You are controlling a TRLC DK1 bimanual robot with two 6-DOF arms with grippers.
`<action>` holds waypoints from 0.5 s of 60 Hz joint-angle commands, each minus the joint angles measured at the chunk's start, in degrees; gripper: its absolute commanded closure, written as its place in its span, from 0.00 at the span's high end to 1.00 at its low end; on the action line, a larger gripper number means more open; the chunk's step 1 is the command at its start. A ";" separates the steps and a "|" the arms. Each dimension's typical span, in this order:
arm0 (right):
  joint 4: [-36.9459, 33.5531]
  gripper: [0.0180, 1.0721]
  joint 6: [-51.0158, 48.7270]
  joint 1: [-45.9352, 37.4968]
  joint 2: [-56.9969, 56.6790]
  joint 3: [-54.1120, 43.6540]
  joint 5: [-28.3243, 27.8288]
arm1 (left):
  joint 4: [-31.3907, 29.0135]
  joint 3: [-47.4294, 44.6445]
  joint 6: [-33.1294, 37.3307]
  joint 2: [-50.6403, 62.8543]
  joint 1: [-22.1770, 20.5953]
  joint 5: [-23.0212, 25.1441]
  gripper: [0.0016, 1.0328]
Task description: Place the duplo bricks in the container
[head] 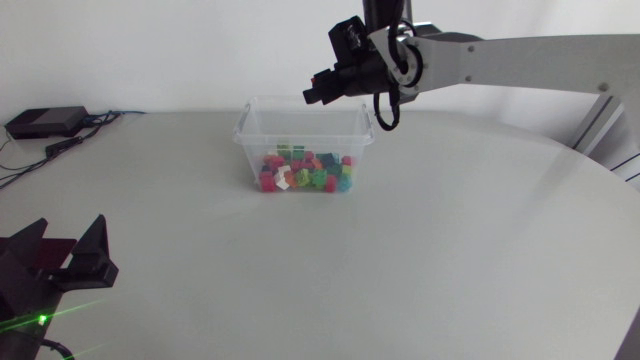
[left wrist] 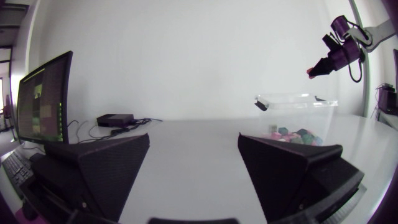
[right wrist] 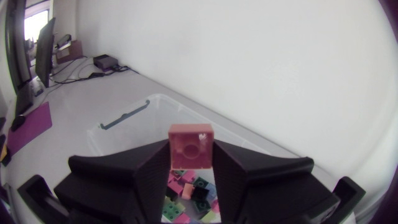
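Note:
A clear plastic container [head: 258, 128] stands at the table's far middle, with several coloured duplo bricks [head: 306, 171] piled inside. My right gripper [head: 312, 97] hangs above its back rim, shut on a pink duplo brick [right wrist: 191, 147] that stands between the two fingers. Beneath that brick, the right wrist view shows the container [right wrist: 124, 118] and its bricks [right wrist: 186, 199]. My left gripper [head: 75, 262] rests at the near left corner of the table, open with nothing between its fingers [left wrist: 106, 163]. From there the container [left wrist: 292, 99] shows far ahead, with my right gripper [left wrist: 313, 71] above it.
A black box [head: 45, 121] with cables lies at the far left edge of the table. The tabletop [head: 400, 270] around the container is bare light grey.

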 commanded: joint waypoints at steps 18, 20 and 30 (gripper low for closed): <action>0.73 0.96 0.60 0.92 6.93 5.20 4.02 | 0.04 -1.08 -0.36 -0.54 0.39 -0.35 0.96; 1.17 0.96 0.60 0.66 5.88 4.23 4.90 | 0.04 -1.08 -0.36 -0.54 0.39 -0.35 0.96; 6.27 0.96 0.60 -1.19 -3.70 -4.99 9.30 | 0.04 -1.08 -0.36 -0.54 0.39 -0.35 0.96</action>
